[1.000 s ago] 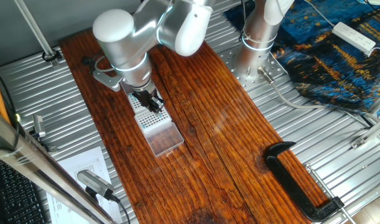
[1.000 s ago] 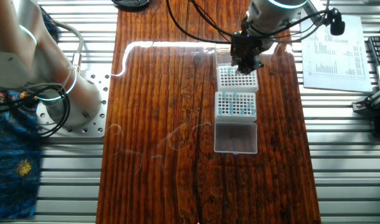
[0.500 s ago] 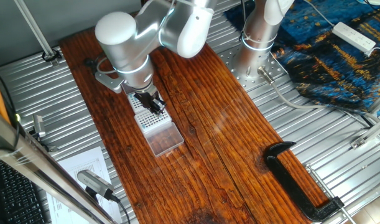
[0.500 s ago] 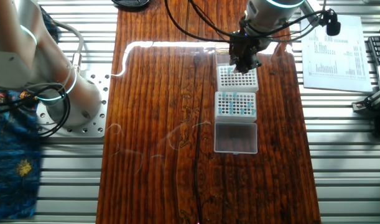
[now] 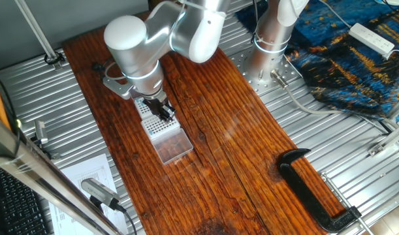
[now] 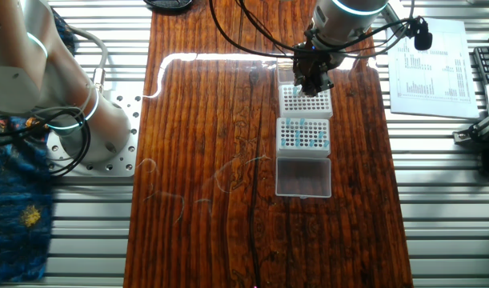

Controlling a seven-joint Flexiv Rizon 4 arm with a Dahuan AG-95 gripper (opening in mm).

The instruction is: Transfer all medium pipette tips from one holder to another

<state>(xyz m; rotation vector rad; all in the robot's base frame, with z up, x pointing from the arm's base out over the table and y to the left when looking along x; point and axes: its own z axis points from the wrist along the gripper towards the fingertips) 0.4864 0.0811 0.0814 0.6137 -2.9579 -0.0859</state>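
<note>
1. One fixed view, far left: a keyboard [image 5: 16, 196], a printed sheet [image 5: 88, 179] and a grey tool [image 5: 100, 192] lie on the ribbed metal bench beside the wooden board [image 5: 206, 143].
2. Next, the arm's [image 5: 160, 39] bulky wrist hangs over the racks and hides most of the far rack [image 6: 306, 101].
3. Gripper [image 5: 161, 111] points down at the racks; whether its fingers are spread or pressed together cannot be told.
4. Other fixed view: three boxes stand in a row, touching, namely the far rack, the near rack [image 6: 303, 135] and a clear lid [image 6: 303, 177].
5. Tips [image 6: 298, 133] show as bluish dots in the near rack; the far rack looks mostly white.
6. Right of these: a black clamp [image 5: 313, 189] on the board's corner, a second arm's base [image 5: 268, 46], a blue patterned cloth [image 5: 349, 55] and a power strip [image 5: 372, 38].
</note>
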